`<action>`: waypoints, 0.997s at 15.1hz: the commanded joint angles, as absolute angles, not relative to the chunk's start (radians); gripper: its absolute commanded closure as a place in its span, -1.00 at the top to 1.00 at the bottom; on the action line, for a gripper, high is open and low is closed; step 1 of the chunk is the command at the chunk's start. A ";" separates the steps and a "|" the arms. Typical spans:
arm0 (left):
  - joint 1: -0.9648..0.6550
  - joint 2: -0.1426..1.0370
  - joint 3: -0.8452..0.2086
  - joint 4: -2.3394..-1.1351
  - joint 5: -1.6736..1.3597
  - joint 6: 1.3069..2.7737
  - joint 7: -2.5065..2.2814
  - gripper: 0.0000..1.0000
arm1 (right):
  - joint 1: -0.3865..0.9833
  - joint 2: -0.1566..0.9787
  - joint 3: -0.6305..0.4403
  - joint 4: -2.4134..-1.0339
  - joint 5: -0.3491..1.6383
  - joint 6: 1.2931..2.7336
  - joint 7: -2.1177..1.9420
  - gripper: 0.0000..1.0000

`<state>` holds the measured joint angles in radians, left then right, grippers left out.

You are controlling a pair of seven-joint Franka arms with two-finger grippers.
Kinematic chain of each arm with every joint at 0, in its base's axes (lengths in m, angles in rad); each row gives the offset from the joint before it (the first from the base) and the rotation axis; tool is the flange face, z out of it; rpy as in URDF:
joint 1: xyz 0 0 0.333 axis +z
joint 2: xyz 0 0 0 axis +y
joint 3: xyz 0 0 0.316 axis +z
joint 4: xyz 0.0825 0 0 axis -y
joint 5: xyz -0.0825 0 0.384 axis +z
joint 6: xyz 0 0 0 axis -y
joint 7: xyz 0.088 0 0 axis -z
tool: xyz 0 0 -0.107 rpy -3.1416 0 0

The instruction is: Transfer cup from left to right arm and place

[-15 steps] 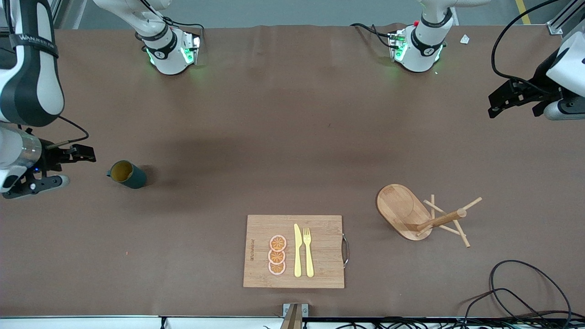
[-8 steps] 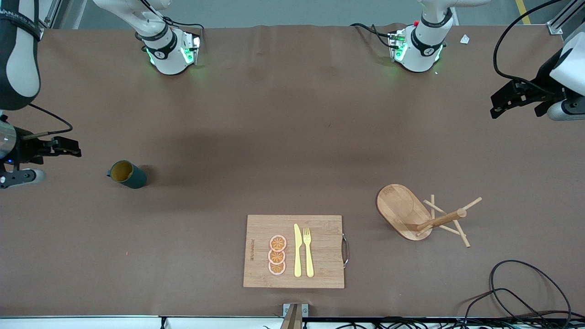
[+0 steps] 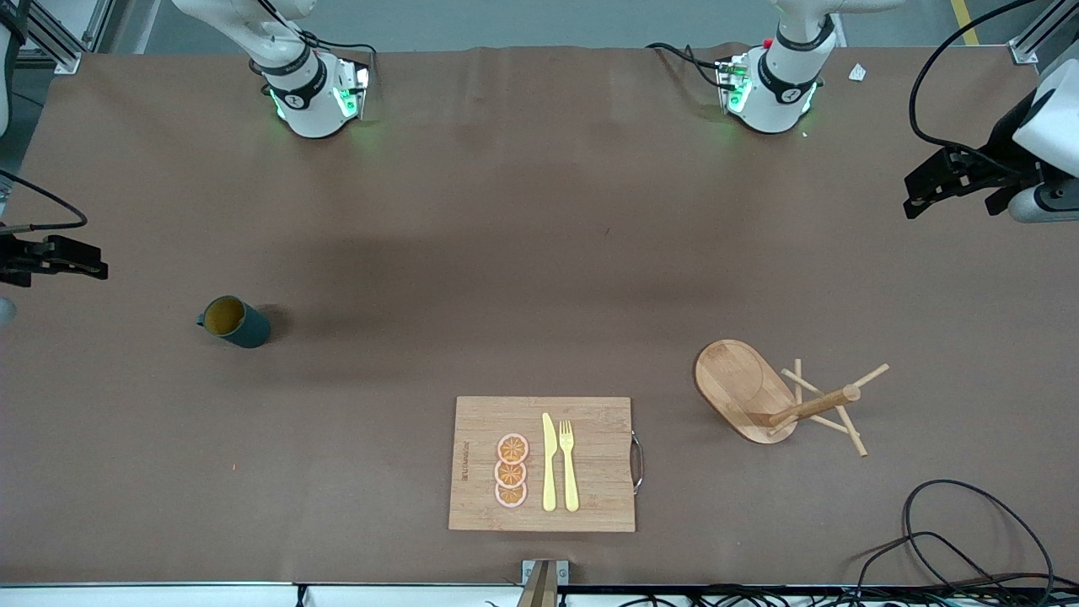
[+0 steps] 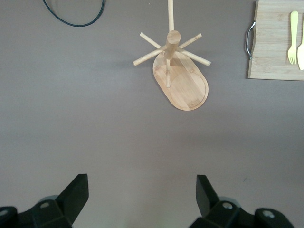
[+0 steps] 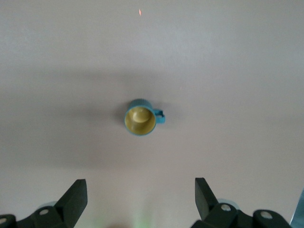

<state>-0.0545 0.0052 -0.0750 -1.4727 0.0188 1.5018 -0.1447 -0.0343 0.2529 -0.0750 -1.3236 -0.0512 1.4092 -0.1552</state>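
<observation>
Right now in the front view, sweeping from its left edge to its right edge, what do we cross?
right gripper, open over the table's end → cup → cutting board with orange slices, knife, fork → wooden mug stand → left gripper, open over the table's other end.

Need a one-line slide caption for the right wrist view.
Open right gripper high over the upright teal cup standing alone on the brown table.
</observation>
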 commanded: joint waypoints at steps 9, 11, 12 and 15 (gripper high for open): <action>-0.051 -0.023 -0.081 -1.494 0.006 1.509 -0.127 1.00 | -0.058 0.061 -0.067 -1.453 0.034 1.370 -0.048 1.00; -0.049 -0.020 -0.080 -1.488 0.006 1.522 -0.127 1.00 | -0.051 0.051 -0.069 -1.456 0.026 1.365 -0.048 1.00; -0.048 -0.023 -0.080 -1.489 0.006 1.522 -0.127 1.00 | -0.048 0.049 -0.071 -1.457 0.025 1.365 -0.048 1.00; -0.048 -0.026 -0.080 -1.497 0.006 1.522 -0.127 1.00 | -0.015 0.023 -0.077 -1.471 -0.011 1.373 -0.051 1.00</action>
